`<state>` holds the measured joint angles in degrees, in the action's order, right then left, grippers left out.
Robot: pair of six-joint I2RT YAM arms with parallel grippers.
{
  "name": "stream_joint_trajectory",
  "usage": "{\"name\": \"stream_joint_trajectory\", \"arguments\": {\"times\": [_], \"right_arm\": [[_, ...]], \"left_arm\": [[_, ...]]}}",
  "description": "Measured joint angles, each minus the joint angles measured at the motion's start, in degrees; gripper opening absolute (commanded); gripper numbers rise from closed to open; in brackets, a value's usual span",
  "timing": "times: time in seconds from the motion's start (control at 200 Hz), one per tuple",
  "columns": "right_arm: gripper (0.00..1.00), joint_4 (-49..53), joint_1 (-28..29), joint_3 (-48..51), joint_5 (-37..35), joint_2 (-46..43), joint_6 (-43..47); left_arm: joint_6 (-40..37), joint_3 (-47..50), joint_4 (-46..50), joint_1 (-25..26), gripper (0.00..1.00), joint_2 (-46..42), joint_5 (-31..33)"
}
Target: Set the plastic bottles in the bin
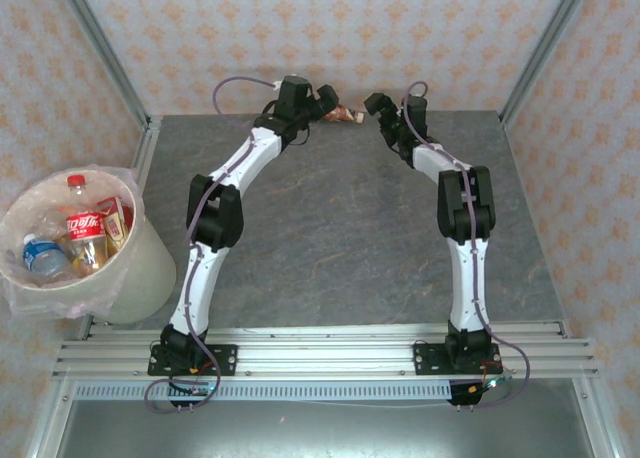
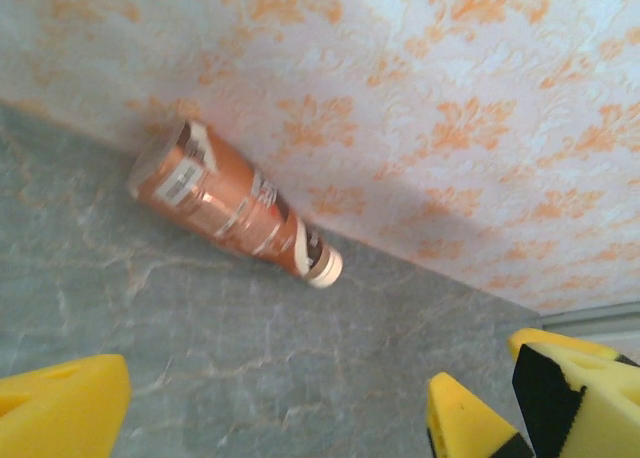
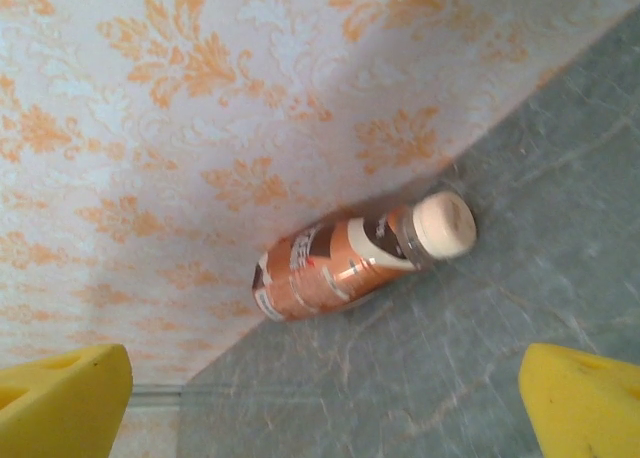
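Note:
A copper-orange plastic bottle point(image 1: 346, 115) with a cream cap lies on its side against the back wall, between my two grippers. My left gripper point(image 1: 327, 105) is just left of it and my right gripper point(image 1: 379, 111) just right of it. In the left wrist view the bottle point(image 2: 225, 200) lies ahead of my open left gripper point(image 2: 270, 418), apart from the yellow fingertips point(image 2: 60, 408). The right wrist view has the bottle point(image 3: 350, 263) ahead of my open right gripper point(image 3: 320, 408), nothing between its pads. The bin point(image 1: 145, 268) stands off the table's left edge and holds several bottles, among them a red-labelled one point(image 1: 84, 228).
The patterned back wall point(image 2: 450, 98) meets the grey table point(image 1: 340, 238) right behind the bottle. Metal frame posts point(image 1: 535, 53) rise at the back corners. A yellow and black finger of the other gripper point(image 2: 580, 388) shows at the right of the left wrist view.

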<state>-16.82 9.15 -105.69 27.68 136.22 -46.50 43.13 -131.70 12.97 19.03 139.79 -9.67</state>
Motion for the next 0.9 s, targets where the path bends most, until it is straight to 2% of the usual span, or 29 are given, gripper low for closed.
{"name": "stream_joint_trajectory", "arguments": {"times": [0.245, 0.465, 0.691, 0.901], "right_arm": [[0.99, 6.05, 0.00, -22.71, -0.09, 13.92, -1.92], [0.99, 12.87, 0.00, -39.80, -0.09, 24.57, -2.80], [0.99, 15.08, -0.22, -48.22, 1.29, 31.47, -2.75], [0.99, 14.16, -0.33, -50.07, 3.32, 33.38, -2.84]], "left_arm": [[-0.94, -9.92, -1.09, -1.77, 1.00, 7.06, -0.13], [0.81, -20.20, -6.21, -4.35, 1.00, 18.14, -2.12], [3.26, -22.56, -10.69, -6.05, 1.00, 25.40, -4.07], [5.57, -23.56, -8.26, -6.29, 1.00, 25.97, -5.73]]}}
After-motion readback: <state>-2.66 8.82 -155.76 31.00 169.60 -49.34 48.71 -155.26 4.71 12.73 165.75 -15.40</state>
